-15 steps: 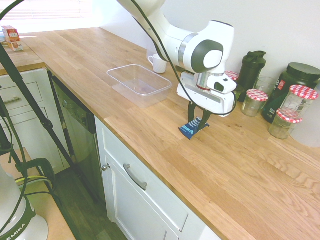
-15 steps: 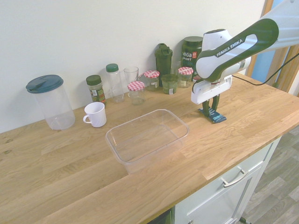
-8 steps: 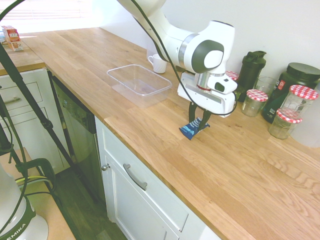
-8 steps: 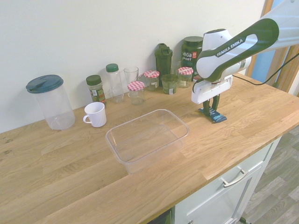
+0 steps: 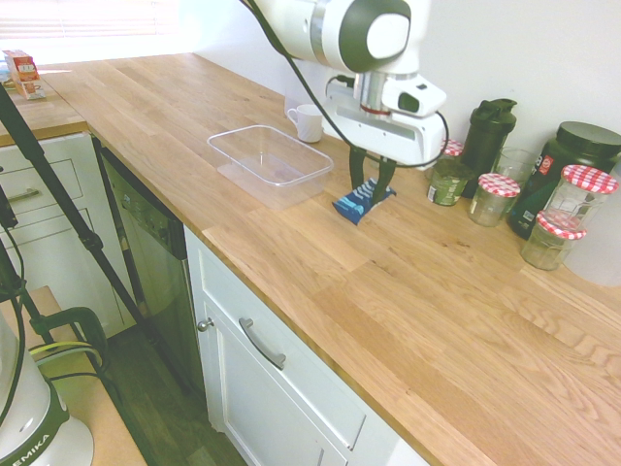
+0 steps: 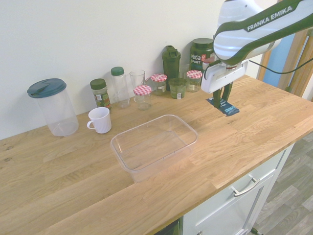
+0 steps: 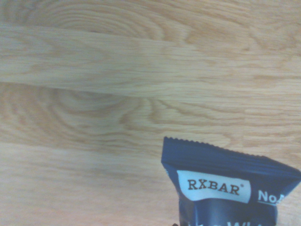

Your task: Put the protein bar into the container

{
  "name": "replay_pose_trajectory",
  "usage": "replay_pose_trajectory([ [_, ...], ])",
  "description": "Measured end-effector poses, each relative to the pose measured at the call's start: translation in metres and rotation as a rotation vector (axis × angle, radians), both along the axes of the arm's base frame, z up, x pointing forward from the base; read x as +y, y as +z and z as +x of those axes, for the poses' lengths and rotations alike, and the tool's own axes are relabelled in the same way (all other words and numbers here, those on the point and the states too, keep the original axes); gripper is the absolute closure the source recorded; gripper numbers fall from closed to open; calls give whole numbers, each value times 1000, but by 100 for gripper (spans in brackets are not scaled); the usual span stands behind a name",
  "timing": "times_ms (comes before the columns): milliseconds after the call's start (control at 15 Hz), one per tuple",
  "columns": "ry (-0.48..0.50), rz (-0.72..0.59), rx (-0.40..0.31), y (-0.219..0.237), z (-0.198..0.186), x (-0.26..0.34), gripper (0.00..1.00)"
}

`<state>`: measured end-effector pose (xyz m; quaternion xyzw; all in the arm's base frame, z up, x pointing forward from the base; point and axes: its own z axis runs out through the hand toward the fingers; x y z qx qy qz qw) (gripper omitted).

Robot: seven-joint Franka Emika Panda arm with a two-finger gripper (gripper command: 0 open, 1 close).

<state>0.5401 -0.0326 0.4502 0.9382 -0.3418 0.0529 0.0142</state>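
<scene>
Arm: bent over the table (image 5: 466,320), wrist pointing straight down
Tool (image 5: 367,184): pinching the bar (image 5: 360,201), lifted off the wood
Tub (image 5: 270,163): beside the tool, apart

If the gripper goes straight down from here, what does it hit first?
Probably bare wooden countertop. The gripper, shut on the dark-blue foil-wrapped protein bar, hangs beside the clear rectangular plastic container, not over it; the bar would land first.
</scene>
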Motion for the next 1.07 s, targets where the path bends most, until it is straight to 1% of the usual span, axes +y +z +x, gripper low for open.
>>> replay_pose_trajectory([
  [267, 41, -10, -8, 13, -6, 59, 100],
  [667, 90, -67, -22, 32, -6, 152, 100],
  [800, 98, -87, -17, 25, 0, 176, 100],
  [1067, 110, -101, 0, 4, 22, 205, 100],
])
